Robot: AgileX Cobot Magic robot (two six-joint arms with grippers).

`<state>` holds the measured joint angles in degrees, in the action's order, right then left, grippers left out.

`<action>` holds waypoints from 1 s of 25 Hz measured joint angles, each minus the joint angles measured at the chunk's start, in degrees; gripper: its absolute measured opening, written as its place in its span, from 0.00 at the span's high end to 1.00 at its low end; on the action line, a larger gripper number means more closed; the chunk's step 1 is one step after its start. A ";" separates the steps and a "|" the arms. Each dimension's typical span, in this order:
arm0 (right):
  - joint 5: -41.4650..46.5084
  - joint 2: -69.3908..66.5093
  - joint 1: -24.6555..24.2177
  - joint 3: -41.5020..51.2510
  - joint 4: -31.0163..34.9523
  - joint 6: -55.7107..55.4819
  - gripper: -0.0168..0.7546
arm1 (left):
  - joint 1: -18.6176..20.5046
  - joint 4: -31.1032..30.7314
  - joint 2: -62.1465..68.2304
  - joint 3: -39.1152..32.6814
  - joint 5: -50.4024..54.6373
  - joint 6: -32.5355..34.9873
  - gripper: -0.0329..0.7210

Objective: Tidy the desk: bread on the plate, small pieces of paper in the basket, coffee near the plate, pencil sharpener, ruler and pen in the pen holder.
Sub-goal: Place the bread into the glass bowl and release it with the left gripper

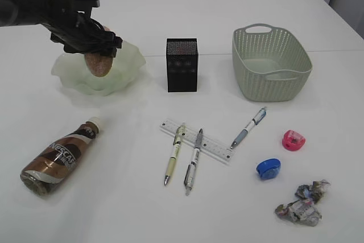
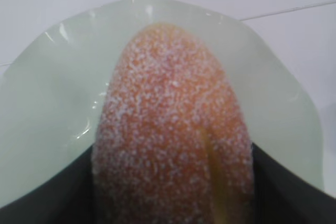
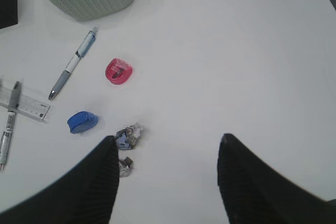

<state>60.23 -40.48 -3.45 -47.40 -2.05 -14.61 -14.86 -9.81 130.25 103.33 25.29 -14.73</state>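
Left gripper [image 1: 98,46] hangs over the pale green, wavy-edged glass plate [image 1: 128,64] with the sugar-dusted, oval brown bread [image 1: 98,64] between its dark fingers [image 2: 50,192]; whether they pinch the bread or have just loosed it I cannot tell, since the wrist view fills with bread and cuts the fingertips off; right gripper [image 3: 168,161] waits spread and empty above the white table [image 1: 318,15].

By my reading the bread step is nearly finished and nothing else is done; the brown coffee bottle [image 1: 57,157] lies on its side, apart from the plate; the clear ruler [image 1: 213,143] lies under two pens [image 1: 193,160], a third pen [image 1: 248,127] beside them; the pink sharpener [image 1: 294,139] and blue sharpener [image 1: 268,167] sit loose, well apart from the black pen holder [image 1: 182,65]; crumpled paper scraps [image 1: 304,203] lie outside the pale green woven basket [image 1: 272,64].

Whether the bread touches the plate is hard to make out; the basket's floor is only partly visible.
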 joint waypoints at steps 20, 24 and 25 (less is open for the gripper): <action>0.08 -3.39 0.00 0.00 2.05 -1.07 0.37 | 0.84 0.02 0.50 0.00 -0.02 -2.03 0.16; 0.08 -3.39 0.00 -0.39 2.38 -1.07 0.37 | 0.96 0.02 -0.14 0.00 2.26 -2.03 0.17; 0.08 -3.39 0.00 -0.50 2.92 -1.07 0.37 | 0.96 0.02 -0.81 0.00 3.67 -2.03 0.17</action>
<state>60.32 -43.87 -3.45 -47.91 0.87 -15.68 -13.90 -9.79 129.43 103.33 28.96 -16.77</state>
